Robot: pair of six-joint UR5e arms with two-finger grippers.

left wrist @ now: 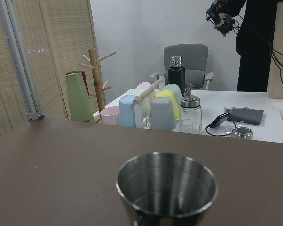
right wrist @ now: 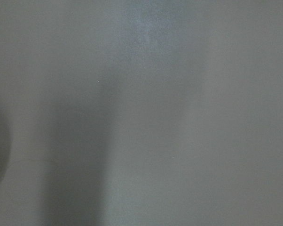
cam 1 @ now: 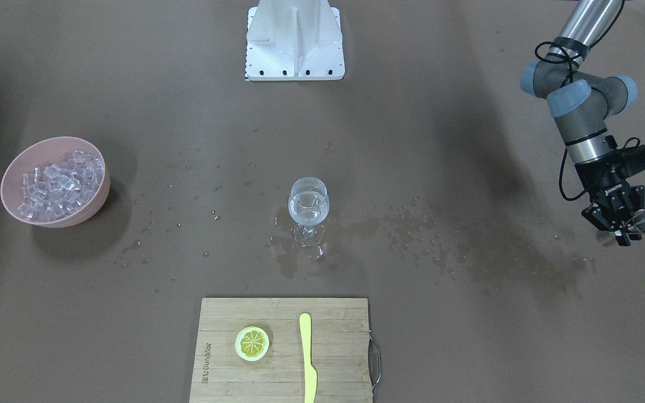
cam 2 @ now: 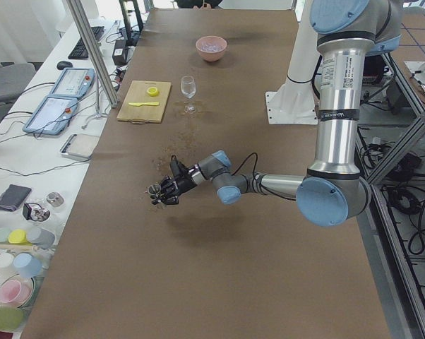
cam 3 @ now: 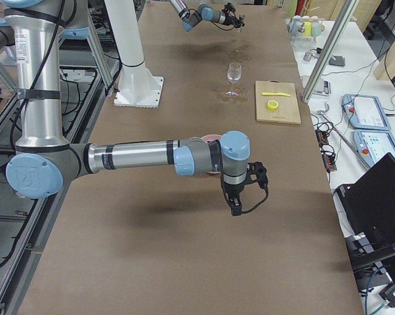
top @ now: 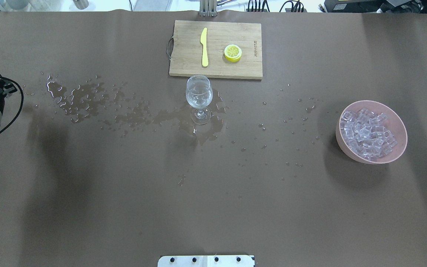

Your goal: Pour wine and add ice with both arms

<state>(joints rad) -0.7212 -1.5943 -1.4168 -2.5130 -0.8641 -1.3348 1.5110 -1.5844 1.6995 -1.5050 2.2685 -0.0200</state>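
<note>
- Brown table cover (cam 1: 468, 347), wet: puddles and droplets (cam 1: 423, 235) run in a trail between the left gripper (cam 1: 622, 229) and a stemmed glass (cam 1: 308, 210).
- Left gripper is out at the table's end, clamped on a small metal cup (cam 1: 644, 222). In the wrist view the cup's mouth faces up and no liquid shows inside.
- Wine (cam 1: 308, 208): clear liquid in the glass, which stands upright in a puddle, well apart from the left gripper, toward the robot's right of it.
- Ice (cam 1: 59, 184): heaped in a pink bowl (cam 1: 96, 204), well beyond the glass from the left gripper.
- Right gripper (cam 3: 235, 209) shows only in the right side view, pointing down above the table. The bowl sits near it, partly hidden behind the forearm. I cannot tell how the jaws stand, and its wrist view is a plain blur.
- Cutting board (cam 1: 333, 364) lies past the glass on the operators' side, with a lemon slice (cam 1: 252, 343) and a yellow knife (cam 1: 308, 358) on it, apart.
</note>
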